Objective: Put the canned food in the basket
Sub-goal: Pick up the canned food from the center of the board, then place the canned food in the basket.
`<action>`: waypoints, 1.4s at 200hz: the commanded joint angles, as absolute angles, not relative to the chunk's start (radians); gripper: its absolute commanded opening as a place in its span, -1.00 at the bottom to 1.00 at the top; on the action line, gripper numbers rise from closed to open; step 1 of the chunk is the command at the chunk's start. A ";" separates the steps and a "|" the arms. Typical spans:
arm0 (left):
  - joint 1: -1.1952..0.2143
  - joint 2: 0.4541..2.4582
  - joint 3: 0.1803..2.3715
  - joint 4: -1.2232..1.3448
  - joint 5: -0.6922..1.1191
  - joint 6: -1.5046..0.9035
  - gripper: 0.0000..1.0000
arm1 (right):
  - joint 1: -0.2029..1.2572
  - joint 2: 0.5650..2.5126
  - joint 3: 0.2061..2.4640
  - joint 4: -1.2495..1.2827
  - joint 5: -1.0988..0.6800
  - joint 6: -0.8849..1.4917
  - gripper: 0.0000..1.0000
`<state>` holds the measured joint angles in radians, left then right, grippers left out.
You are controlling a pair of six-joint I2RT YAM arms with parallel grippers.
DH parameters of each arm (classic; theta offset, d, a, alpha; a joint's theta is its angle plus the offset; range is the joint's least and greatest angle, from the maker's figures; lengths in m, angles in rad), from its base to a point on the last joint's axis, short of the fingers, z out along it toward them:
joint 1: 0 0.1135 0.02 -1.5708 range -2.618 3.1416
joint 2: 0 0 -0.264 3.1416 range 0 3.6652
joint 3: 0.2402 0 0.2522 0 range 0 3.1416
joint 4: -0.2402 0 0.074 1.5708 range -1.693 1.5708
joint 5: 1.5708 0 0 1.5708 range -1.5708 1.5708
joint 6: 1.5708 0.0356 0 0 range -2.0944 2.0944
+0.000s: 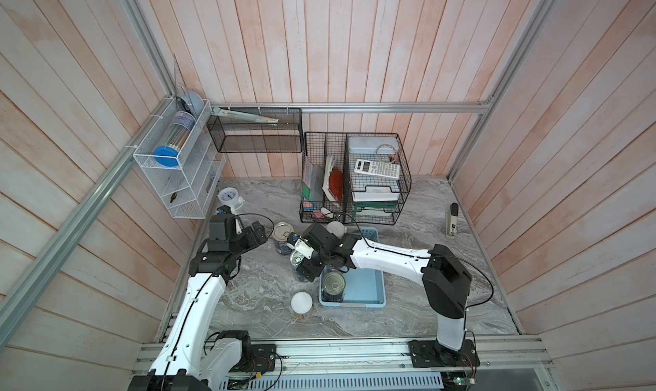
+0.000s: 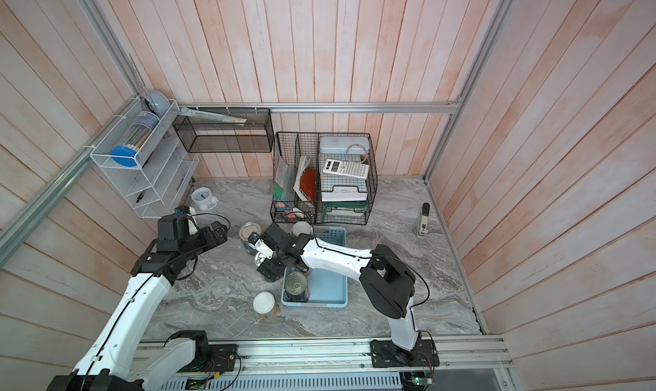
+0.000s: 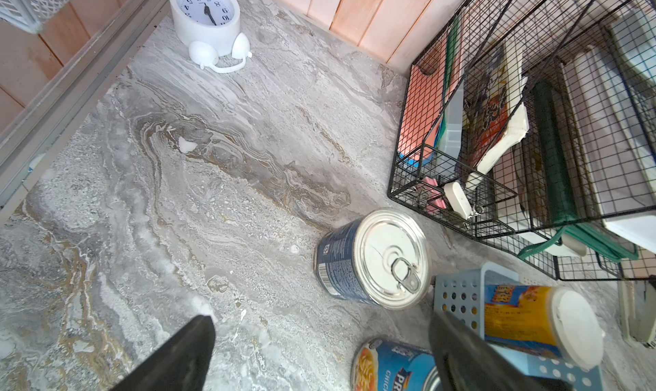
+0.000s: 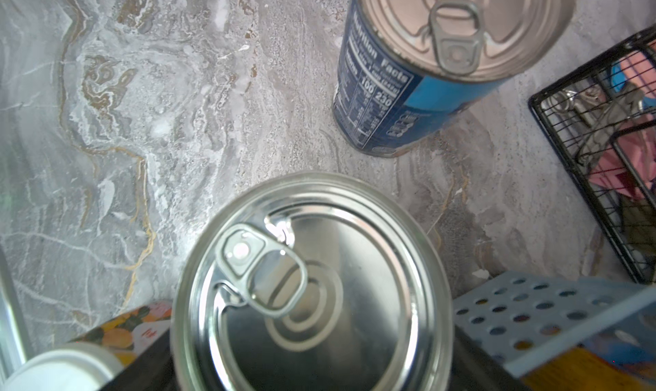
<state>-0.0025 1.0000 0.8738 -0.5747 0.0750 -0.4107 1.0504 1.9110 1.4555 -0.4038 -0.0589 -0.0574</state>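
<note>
Left claw (image 1: pixel 258 234) is spread wide with nothing in it, hanging over the grey marbled tabletop (image 1: pixel 248 293) on the left side. Just right of it stands a silver-topped pull-tab can with a dark blue label (image 1: pixel 283 237), on its own on the table. Nearer the front there's a slimmer white-lidded can (image 1: pixel 301 302), upright, just beside the near left corner of the shallow light blue plastic basket with holes in its sides (image 1: pixel 355 304). Right claw (image 1: pixel 300 259) comes in over the basket and sits around a second silver-topped can (image 4: pixel 312 286), which stands just outside the basket's left wall. Its jaws are set wide, one on each side of that can, and they're gripping it. Inside the basket there's a third silver-topped can (image 1: pixel 333 284) in the near left corner and a yellow-labelled can with a white lid (image 3: pixel 539 321) in the far left corner.
</note>
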 commanded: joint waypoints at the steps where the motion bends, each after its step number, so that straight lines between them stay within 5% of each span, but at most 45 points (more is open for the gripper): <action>1: 0.002 0.988 0.859 -0.549 0.086 -0.395 1.00 | 1.049 1.809 1.459 -0.302 -0.112 -0.053 -0.82; 64: 0.003 0.992 0.861 -0.549 0.089 -0.395 1.00 | 1.048 1.571 1.251 0.036 -0.138 -0.008 -0.90; 118: 0.003 0.992 0.860 -0.548 0.092 -0.396 1.00 | 1.044 1.508 1.416 -0.159 -0.083 -0.016 -0.93; 158: 0.003 0.992 0.860 -0.548 0.097 -0.395 1.00 | 1.010 1.451 1.558 -0.483 0.152 -0.003 -0.96; 222: 0.003 0.992 0.858 -0.548 0.103 -0.395 1.00 | 0.844 1.225 1.418 -0.675 0.204 0.086 -0.96; 280: 0.003 0.993 0.857 -0.548 0.106 -0.396 1.00 | 0.736 1.208 1.189 -0.522 0.069 0.130 -1.00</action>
<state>-0.0010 1.0000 0.8738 -0.5606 0.0956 -0.4107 0.7490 1.1950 1.2140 -0.6968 0.1394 0.1001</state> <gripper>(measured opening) 0.999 0.902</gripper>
